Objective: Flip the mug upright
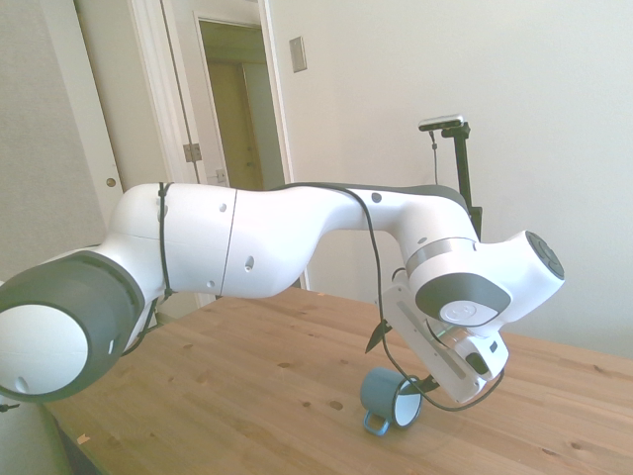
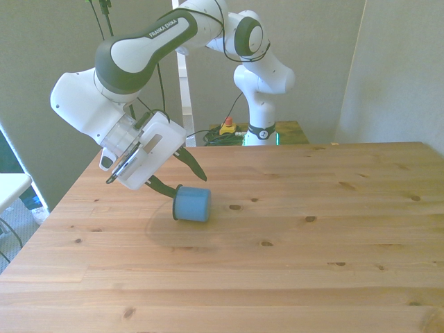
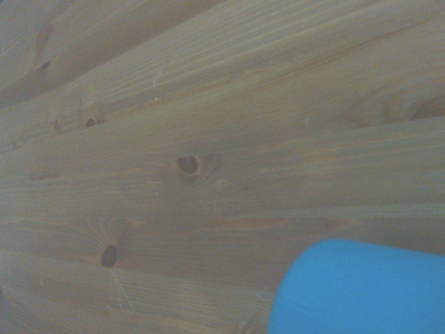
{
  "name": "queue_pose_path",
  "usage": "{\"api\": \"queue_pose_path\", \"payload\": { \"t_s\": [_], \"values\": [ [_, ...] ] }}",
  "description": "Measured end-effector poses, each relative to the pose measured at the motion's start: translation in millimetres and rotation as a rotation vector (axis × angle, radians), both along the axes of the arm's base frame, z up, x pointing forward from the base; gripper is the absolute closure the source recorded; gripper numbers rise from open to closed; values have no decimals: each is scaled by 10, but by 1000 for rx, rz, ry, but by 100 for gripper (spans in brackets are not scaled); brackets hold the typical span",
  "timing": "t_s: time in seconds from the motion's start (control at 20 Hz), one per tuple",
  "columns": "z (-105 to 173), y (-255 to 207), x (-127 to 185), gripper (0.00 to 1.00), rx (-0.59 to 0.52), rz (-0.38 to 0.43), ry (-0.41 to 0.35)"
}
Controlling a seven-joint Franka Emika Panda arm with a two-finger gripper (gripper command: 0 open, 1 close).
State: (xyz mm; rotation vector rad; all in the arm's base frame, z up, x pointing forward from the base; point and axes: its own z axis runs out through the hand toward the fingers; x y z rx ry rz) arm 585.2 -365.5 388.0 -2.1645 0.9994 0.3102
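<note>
Your mug (image 2: 191, 204) is lying on its side on the worktop (image 2: 312, 243), left of centre in the front view, mouth facing the claw (image 2: 179, 172). The claw is reaching in spread, one finger looking poised at the rim and the other hanging above it, gripping nothing yet. In the side view the handle is pointing down at the wood. Try closing on the rim wall firmly, then rotating slowly so the mug is not slipping.

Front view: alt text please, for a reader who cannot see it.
A small blue mug lies on its side on the wooden table, its mouth facing the white arm's gripper. One open dark finger sits at the rim, the other above it.
</note>
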Motion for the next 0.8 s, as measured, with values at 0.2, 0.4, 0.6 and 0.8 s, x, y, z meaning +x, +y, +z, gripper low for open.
{"api": "queue_pose_path", "payload": {
  "t_s": [0.2, 0.4, 0.6, 0.8],
  "values": [
    [-71, 52, 49, 0, 21, 18, 7],
    [-167, 72, 60, 100, 49, 20, 14],
    [-238, 78, 65, 100, 65, 20, 19],
    [-241, 95, 56, 100, 81, 27, 24]
  ]
}}
